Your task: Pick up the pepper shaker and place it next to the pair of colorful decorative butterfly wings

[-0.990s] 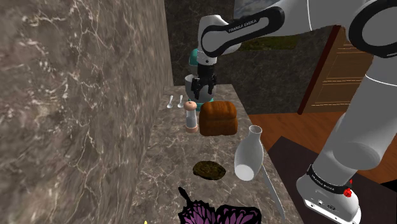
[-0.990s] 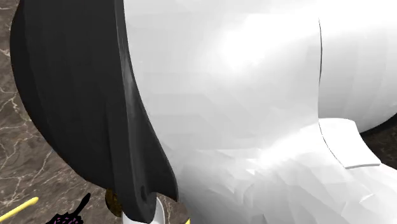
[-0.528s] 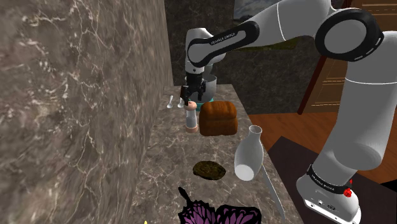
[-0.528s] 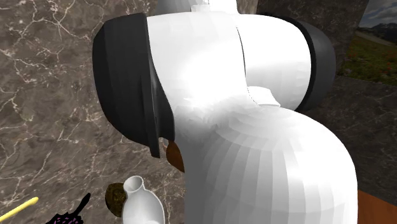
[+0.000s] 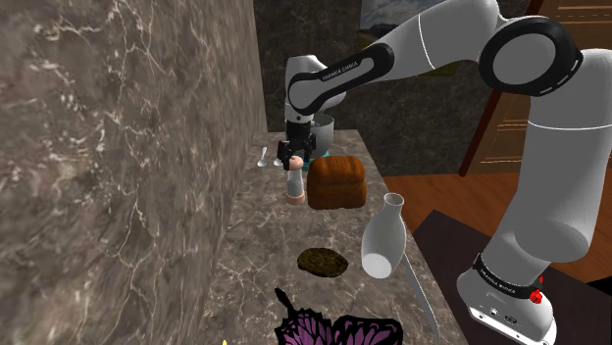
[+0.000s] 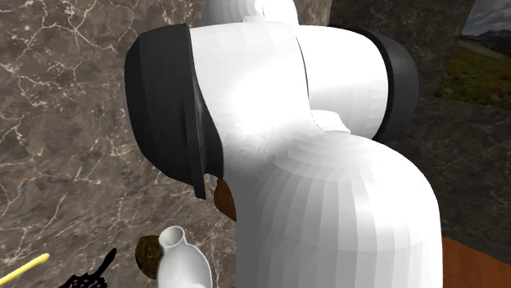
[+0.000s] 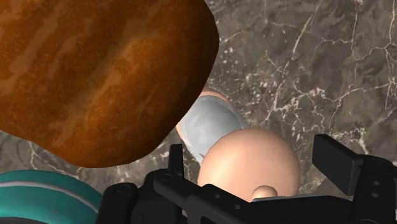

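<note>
**Operator:** How is the arm posed?

**Spotter:** Your arm (image 5: 432,44) rises from the stand at the shoulder view's lower right, bends at a dark elbow joint and stretches left towards the marble wall (image 5: 118,147). The wrist points straight down. Your gripper (image 7: 249,147) hangs over the pepper shaker (image 5: 294,186) with its fingers spread, one on either side of the rounded peach cap. There is a narrow gap on each side, so nothing is clasped.

The shaker stands upright on the marble counter (image 5: 265,245), just beside the brown bread loaf (image 5: 336,181), on its wall side. The purple butterfly wings (image 5: 338,331) lie well apart from it at the counter's near end. A dark brown lump (image 5: 323,261) and a white bottle (image 5: 382,240) sit between them.

**Operator:** What is hard to make out?

**Spotter:** The shoulder view's bottom edge cuts off the wings, and there the shaker's cap shows just below your gripper. In the second exterior view, your arm's white shell and dark joint sit close to the lens and cover most of the counter. The bottle, the lump and a tip of the wings peek out below. In the wrist view the cap hides much of the shaker's grey body. A teal object (image 7: 38,191) near the hand is cut off by the frame, and you cannot tell what it is.
</note>
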You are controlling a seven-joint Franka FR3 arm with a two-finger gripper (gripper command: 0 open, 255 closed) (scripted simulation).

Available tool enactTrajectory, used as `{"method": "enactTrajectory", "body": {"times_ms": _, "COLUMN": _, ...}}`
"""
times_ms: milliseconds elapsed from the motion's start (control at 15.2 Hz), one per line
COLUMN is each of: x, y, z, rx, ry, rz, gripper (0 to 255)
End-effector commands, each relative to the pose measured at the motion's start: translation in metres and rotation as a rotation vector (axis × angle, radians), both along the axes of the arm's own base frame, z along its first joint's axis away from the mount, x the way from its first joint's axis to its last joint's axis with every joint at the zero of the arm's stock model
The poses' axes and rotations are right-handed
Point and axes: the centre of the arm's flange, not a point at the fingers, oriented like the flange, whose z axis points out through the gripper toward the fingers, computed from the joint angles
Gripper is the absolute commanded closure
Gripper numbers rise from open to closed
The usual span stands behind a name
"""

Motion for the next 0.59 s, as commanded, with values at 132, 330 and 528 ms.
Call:
{"method": "enactTrajectory", "body": {"times_ms": 132, "x": -0.0001, "y": -0.0001, "z": -0.0003, "rx": 0.000, "ry": 0.000, "rz": 0.000, "gripper": 0}}
{"method": "enactTrajectory", "body": {"times_ms": 330, "x": -0.0001, "y": -0.0001, "z": -0.0003, "rx": 0.000, "ry": 0.000, "rz": 0.000, "gripper": 255}}
{"method": "enactTrajectory", "body": {"times_ms": 528, "x": 0.0000, "y": -0.0001, "z": -0.0002, "rx": 0.000, "ry": 0.000, "rz": 0.000, "gripper": 255}}
